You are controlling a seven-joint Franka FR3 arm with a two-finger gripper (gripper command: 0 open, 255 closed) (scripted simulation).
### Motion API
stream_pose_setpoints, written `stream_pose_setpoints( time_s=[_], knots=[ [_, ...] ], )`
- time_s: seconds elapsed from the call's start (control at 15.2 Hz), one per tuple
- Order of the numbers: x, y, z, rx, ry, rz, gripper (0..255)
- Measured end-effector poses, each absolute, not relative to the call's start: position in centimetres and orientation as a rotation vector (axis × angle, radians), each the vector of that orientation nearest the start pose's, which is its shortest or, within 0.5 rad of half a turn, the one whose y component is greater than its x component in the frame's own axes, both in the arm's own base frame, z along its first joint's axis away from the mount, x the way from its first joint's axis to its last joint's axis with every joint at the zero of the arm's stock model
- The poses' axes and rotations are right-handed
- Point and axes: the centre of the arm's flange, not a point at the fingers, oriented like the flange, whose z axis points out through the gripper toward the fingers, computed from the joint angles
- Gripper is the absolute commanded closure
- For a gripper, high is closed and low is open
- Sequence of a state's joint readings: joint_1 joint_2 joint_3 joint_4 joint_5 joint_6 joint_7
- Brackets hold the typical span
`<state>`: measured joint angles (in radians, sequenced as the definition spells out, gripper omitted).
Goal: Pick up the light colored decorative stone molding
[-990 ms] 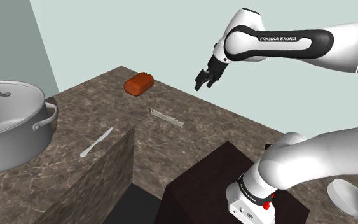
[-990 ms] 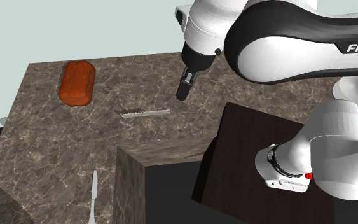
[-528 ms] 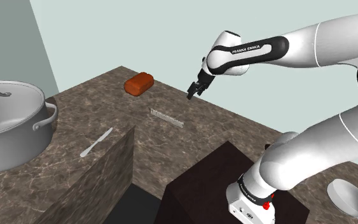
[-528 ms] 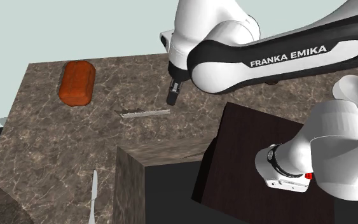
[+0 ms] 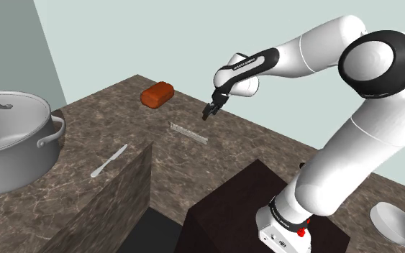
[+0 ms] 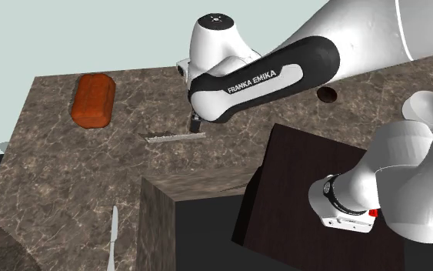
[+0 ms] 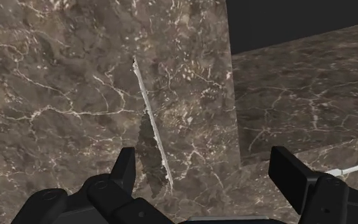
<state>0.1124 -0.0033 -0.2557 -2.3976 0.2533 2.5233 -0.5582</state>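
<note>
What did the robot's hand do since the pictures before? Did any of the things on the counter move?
The hand came down and to the shoulder view's left, ending close over the pale molding strip. It is open and grabbed nothing. The strip, the reddish block, the knife and the pot stayed put.

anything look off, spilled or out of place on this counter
Nothing stands out. The thin pale molding strip stands on its long edge on the brown marble counter; the reddish-brown loaf-shaped block, the pale grey knife and the lidded grey pot sit level and apart. No spill or breakage shows.
</note>
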Motion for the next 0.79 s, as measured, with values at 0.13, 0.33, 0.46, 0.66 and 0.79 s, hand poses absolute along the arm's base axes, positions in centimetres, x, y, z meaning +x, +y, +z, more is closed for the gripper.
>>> stream_pose_setpoints(
  time_s=[0.13,0.33,0.46,0.66,0.79],
  knots=[
    [51.0,-7.9,30.6,-2.998,-0.369,-0.262,0],
    [53.2,-7.8,27.2,-2.985,-0.431,-0.258,0],
    [54.7,-8.2,24.9,-2.975,-0.472,-0.253,0],
    [56.5,-8.2,21.5,-2.961,-0.534,-0.247,0],
    [58.2,-8.3,19.1,-2.95,-0.575,-0.243,0]
  ],
)
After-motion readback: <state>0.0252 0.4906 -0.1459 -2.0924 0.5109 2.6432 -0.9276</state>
